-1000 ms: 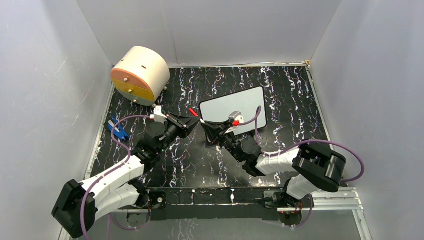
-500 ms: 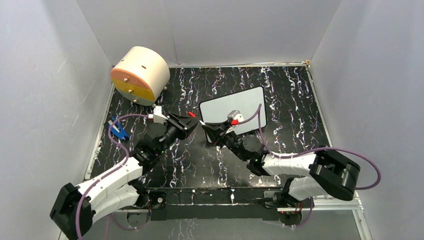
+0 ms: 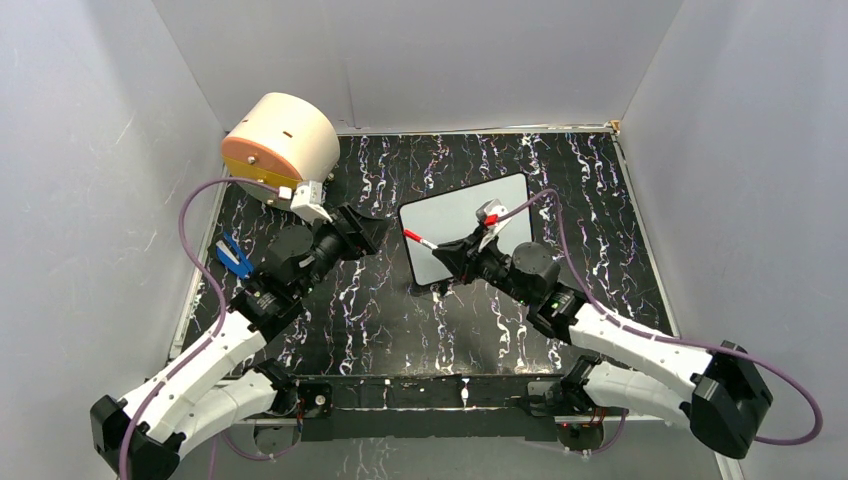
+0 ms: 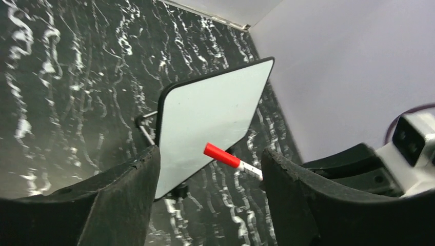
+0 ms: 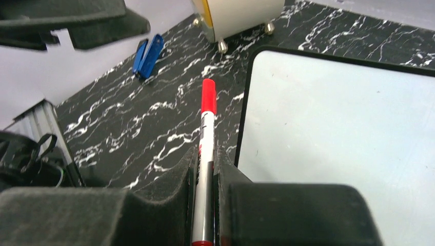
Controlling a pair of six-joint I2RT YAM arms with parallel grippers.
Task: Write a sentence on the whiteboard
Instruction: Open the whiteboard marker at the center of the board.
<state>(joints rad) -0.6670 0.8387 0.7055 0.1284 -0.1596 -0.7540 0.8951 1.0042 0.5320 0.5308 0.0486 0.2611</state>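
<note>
The whiteboard (image 3: 470, 220) lies at the middle right of the black marbled table, and its white face (image 5: 333, 128) is blank; no sentence is in view. My right gripper (image 3: 447, 256) hangs over the board's near left corner, shut on a white marker (image 5: 207, 123) whose red end (image 3: 412, 236) points left. My left gripper (image 3: 372, 232) stands open a short way left of that red end, touching nothing. In the left wrist view the marker (image 4: 225, 157) shows between the spread fingers, farther off, with the whiteboard (image 4: 205, 113) behind it.
A beige drum (image 3: 282, 148) with an orange and yellow face lies at the back left. A blue clip (image 3: 235, 257) sits by the left edge. Grey walls close in three sides, and a metal rail (image 3: 650, 395) runs along the near edge.
My left gripper has opened, let go of the marker's red end and drawn back to the left. The right arm has carried the marker a little right, over the board's corner.
</note>
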